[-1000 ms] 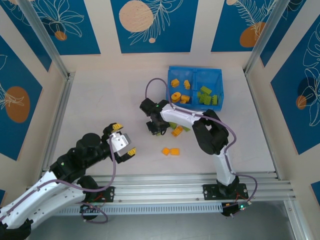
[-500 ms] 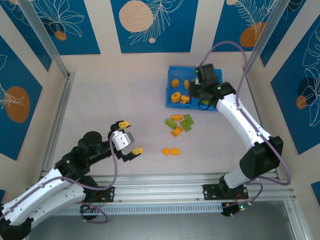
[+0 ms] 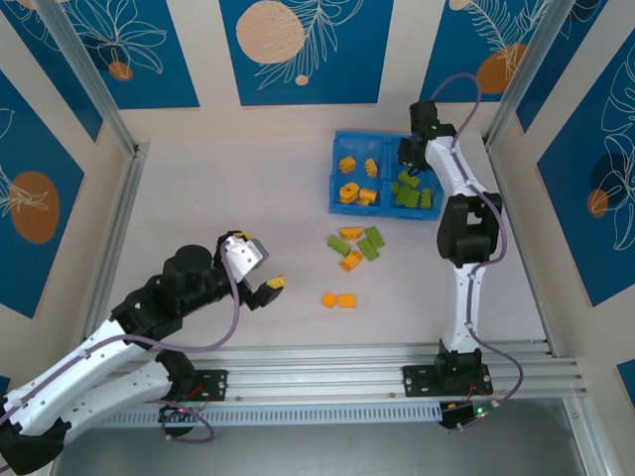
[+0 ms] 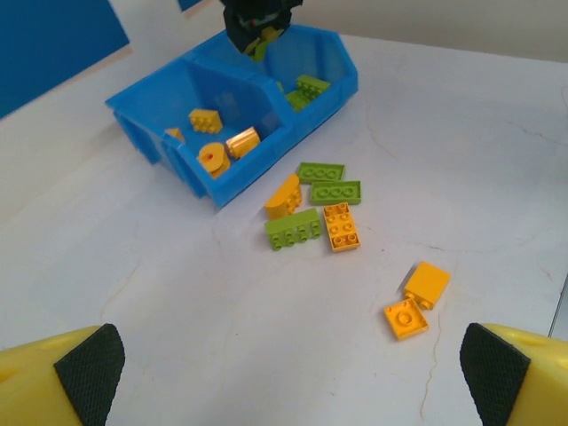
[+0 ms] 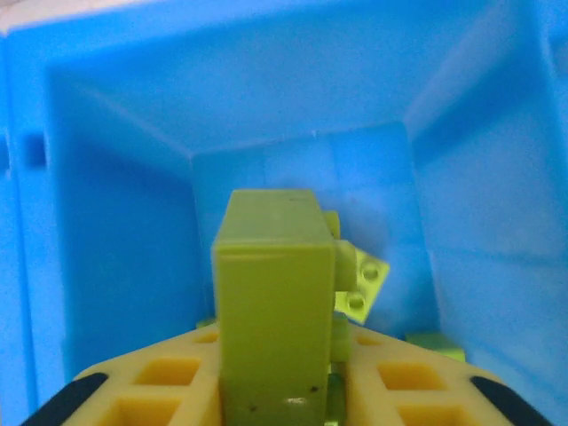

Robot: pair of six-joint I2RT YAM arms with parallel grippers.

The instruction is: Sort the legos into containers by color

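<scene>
Since a second ago the right arm has swung from the loose pile out to the blue tray (image 3: pixel 337 178). Its fingers (image 5: pixel 151 395) pinch a lime green brick (image 5: pixel 271 284) upright, and the right gripper (image 3: pixel 410 157) sits in the tray's right compartment, above other green bricks (image 3: pixel 409 193). The left gripper (image 4: pixel 290 366) hangs spread wide and empty, near the loose legos (image 4: pixel 315 213) on the table (image 3: pixel 218 188) in front of the tray.

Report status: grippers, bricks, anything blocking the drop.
Left gripper open, empty. Right gripper over tray right compartment, gripping green brick. Seven loose bricks on table, none blocking.
</scene>
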